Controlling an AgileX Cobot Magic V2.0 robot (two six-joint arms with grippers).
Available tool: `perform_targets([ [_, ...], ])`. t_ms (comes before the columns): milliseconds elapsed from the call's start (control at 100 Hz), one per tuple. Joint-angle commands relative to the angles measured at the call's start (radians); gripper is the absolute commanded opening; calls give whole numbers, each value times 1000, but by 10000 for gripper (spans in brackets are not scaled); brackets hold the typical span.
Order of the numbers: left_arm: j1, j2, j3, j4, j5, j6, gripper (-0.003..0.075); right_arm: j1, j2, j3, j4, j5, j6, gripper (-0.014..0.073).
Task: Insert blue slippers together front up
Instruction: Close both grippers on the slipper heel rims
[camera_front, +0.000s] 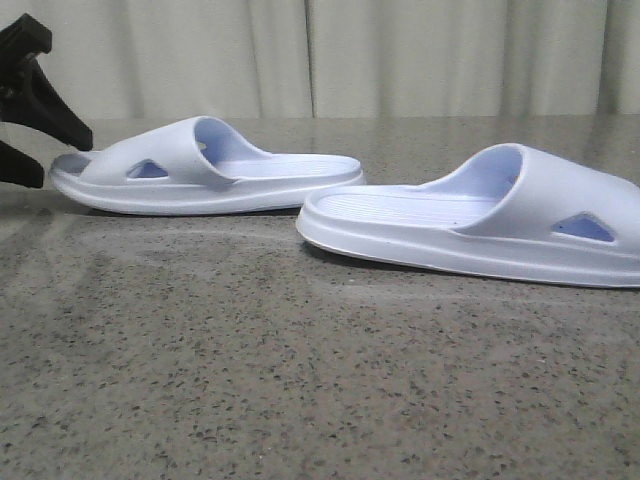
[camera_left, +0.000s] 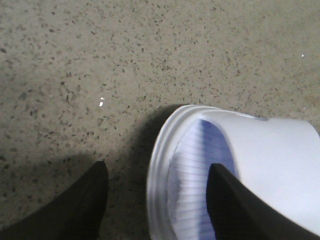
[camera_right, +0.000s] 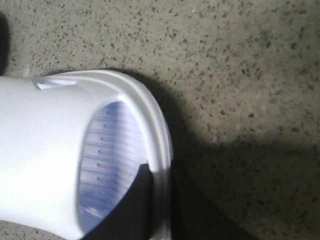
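Left gripper (camera_front: 25, 105) is spread wide at the toe end of the left slipper (camera_front: 210, 170), and the wrist cam shows one finger (camera_left: 235, 200) poked into the toe opening with the other (camera_left: 75, 210) outside on the table (camera_front: 300, 380) — nothing pinched yet. Risk I see: if it closes on just that thin front rim, the foam probably squishes and the slipper swings or peels out on the lift. The right slipper (camera_front: 490, 225) sits just beside it, heel toward the other's heel, toe pointing off the right edge. One dark finger of the right gripper (camera_right: 135, 200) reaches into its toe opening, but I can't tell if it's clamped — same slip risk there. Both are smooth, pale moulded foam with ribbed footbeds, wide straps and triangular side cut-outs, on speckled stone-look tabletop.
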Motion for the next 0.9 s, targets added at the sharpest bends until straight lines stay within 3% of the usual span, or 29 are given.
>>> perform_targets([
  [0, 2, -10, -37, -58, 32, 21, 382, -7, -16, -28, 25, -12, -16, -107],
  [180, 2, 22, -47, -109, 89, 85, 287, -7, -16, -28, 25, -12, -16, -107],
  [370, 2, 22, -47, -114, 108, 87, 17, -7, -16, -28, 25, -5, -16, -107],
  [540, 15, -6, -47, -97, 111, 89, 15, -7, -16, -28, 33, -1, -16, -107],
  [890, 186, -126, -47, -63, 213, 89, 15, -8, -20, -156, 144, 84, -16, -107],
])
